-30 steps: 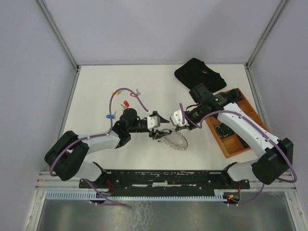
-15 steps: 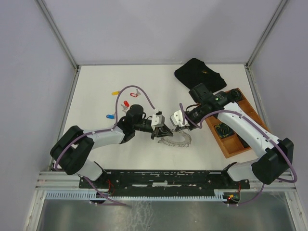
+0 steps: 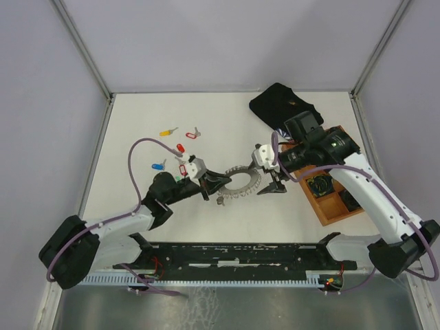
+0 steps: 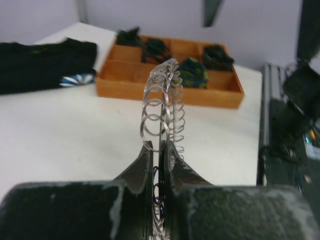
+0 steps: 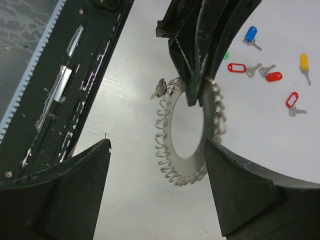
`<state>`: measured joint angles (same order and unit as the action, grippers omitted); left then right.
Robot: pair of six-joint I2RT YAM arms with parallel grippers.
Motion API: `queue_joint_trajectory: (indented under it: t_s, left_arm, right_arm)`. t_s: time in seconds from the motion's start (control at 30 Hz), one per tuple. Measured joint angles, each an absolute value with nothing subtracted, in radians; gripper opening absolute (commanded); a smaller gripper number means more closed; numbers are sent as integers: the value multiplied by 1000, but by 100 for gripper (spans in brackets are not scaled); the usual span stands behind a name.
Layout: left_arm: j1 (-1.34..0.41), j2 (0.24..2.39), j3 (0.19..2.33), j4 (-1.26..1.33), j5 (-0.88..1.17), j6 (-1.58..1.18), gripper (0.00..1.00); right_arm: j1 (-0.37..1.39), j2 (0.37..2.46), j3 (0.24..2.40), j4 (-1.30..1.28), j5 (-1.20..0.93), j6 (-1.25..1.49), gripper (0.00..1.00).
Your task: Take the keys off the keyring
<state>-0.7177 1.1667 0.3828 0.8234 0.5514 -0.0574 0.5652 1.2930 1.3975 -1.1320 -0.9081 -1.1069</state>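
Separating now: half a second ago both grippers were bunched together over the keyring near the table centre, and now they are slightly apart. The right gripper point(image 3: 272, 180) has moved up a little. Its fingers are spread wide and hold nothing; the right wrist view shows the ring lying between them with no contact. The left gripper point(image 3: 210, 184) has drawn back toward its own side. Its jaws are pinched together on the near-left rim of the keyring point(image 3: 238, 181), and the left wrist view shows the ring edge-on, rising out of the closed jaws. The keyring has shifted a little away from the arm bases and sits between the two grippers. I can't tell whether it touches the table point(image 3: 137, 124).

With the left gripper raised a little, more loose keys show on the left: yellow key point(image 3: 167, 130), red key point(image 3: 180, 148), blue key point(image 3: 158, 165), plus two red-tagged ones nearby. All of them lie apart from the ring. I can't say whether one has just come off or was only hidden before.

In the right wrist view, what looks like a small silver key point(image 5: 160, 89) hangs at the ring's rim beside the left jaws. My read is that the task is not finished: the right gripper is probably resetting for another pull while the left holds the ring.
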Motion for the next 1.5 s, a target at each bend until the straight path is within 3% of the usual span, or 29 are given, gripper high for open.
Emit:
queue_joint_trajectory:
  t_s: [0.3,0.67,0.83,1.0,1.1,1.3,1.5]
  left_arm:
    - [-717,879,208,1174,-12,-355,3]
    - [-716,878,308,1391,-195,-498,3]
    - [-716,914,351,1381,-239,-569,3]
    - [-724,950,356,1370,-296,-636,3]
    - [-733,985,373,1365,-324,-670,3]
    - [-788,998,461,1190,-476,-757,3]
    - [-844,995,572,923,-696,-856,3]
  right_arm:
    - [508,1163,1366,-1061,-1007,-953,85]
    - [500,1193,1139,-573,-1108,-467,79]
    - [500,1204,1054,-273,-1090,-204,80]
    - [509,1263,812,352,-1024,187,85]
    - [530,1340,715,589,-960,320,84]
    - [584,1357,693,800,-875,381,82]
    - [595,1332,693,854,-802,340,81]
